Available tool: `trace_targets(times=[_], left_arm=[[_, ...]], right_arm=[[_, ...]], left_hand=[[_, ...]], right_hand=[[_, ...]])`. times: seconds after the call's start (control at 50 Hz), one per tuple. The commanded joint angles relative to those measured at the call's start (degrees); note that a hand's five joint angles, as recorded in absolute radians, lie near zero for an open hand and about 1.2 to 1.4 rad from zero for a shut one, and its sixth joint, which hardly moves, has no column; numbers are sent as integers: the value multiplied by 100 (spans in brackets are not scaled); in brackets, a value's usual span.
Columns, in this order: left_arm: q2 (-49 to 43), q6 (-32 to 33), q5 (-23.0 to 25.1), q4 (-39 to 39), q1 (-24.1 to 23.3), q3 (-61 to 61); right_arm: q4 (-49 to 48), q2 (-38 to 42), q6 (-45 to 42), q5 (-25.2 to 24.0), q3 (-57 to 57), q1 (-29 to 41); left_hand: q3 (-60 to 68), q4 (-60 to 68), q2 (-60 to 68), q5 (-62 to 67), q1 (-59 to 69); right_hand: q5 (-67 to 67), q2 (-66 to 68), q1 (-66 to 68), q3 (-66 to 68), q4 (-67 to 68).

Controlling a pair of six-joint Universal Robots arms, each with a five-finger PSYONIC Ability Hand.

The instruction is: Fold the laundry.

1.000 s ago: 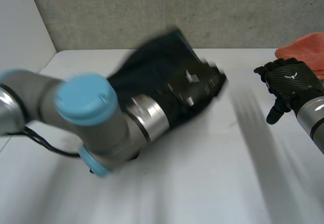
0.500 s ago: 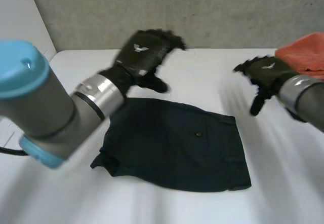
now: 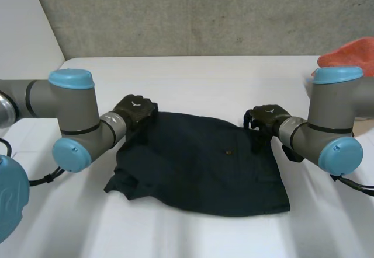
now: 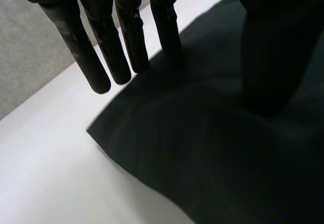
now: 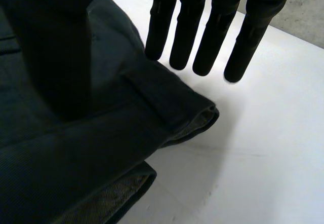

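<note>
Shorts (image 3: 204,170) lying flat, left hand (image 3: 135,107) and right hand (image 3: 266,117) straight-fingered over far corners, thumbs seemingly touching.

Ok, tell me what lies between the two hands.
In the head view, the dark garment spans the stretch from the left hand to the right hand, each at a far corner; a small button shows on it.

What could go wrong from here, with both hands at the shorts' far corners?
The open right hand has its fingers past the shorts' layered corner: a pinch might catch only the top layer. The open left hand sits right at its corner's edge, so a grasp could slip. The bunched near end may fold in crooked.
</note>
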Motion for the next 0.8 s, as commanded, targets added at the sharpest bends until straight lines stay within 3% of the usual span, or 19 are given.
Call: trace_targets(times=[0.02,0.12,0.2,0.32,0.38,0.44,0.6,0.7,0.8], left_arm=[[-197,178,-9,-24,-28,240],[-179,179,-44,169,-28,609],[-145,179,-88,985,-37,1128],[609,56,-211,3135,-54,1428],[901,-32,-255,3789,-63,1436],[1279,-225,-404,4212,-55,1436],[1929,-858,-439,4266,-54,691],[2150,-876,-98,4248,-81,-485],[2009,-823,-53,3968,-204,-1489]], right_arm=[[-267,132,-40,-12,-204,84],[-329,308,-136,41,-582,171],[-872,300,-224,85,-1179,233],[-2972,-358,-154,418,-1638,259],[-4086,-736,-146,603,-1664,268],[-4556,-922,-137,630,-1708,268],[-4198,-1019,-137,244,-1823,277],[-3416,-984,-145,-143,-1262,268],[-3037,-826,-216,-284,-496,260]], left_hand=[[4035,4013,4028,4092,3907],[4363,4342,4357,4421,4235],[4363,4342,4357,4421,4235],[4363,4342,4357,4421,4235],[4363,4342,4357,4421,4235],[4363,4342,4357,4421,4235],[4363,4342,4357,4421,4235],[4363,4342,4357,4421,4235],[4363,4342,4357,4421,4235]], right_hand=[[4303,4013,4013,4069,4078],[4313,4023,4023,4080,4089],[4313,4023,4023,4080,4089],[4313,4023,4023,4080,4089],[4313,4023,4023,4080,4089],[4313,4023,4023,4080,4089],[4313,4023,4023,4080,4089],[4313,4023,4023,4080,4089],[4313,4023,4023,4080,4089]])
